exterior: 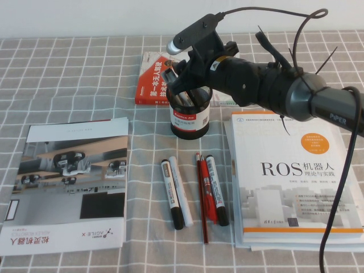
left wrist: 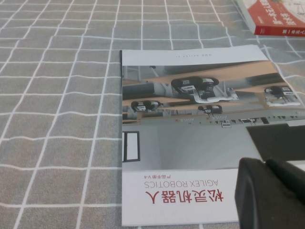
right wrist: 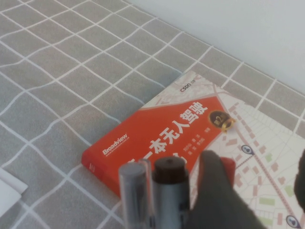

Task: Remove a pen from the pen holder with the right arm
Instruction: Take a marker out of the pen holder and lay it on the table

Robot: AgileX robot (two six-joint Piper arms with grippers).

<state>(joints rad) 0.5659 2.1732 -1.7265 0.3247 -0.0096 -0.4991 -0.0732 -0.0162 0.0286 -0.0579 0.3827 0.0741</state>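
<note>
Right gripper (exterior: 182,79) hangs wide open and empty over the black mesh pen holder (exterior: 190,119) at the table's centre. It should straddle one pen (right wrist: 169,188) squarely before closing. Left gripper (left wrist: 269,193) hovers over a brochure (left wrist: 190,119).

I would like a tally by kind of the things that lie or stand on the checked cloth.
Pens lying on the cloth: 5
Books: 2
Brochure: 1
Pen holder: 1
Total: 9, pens inside the holder not counted.
Right end effector open over the pen holder; left end effector above the brochure.
</note>
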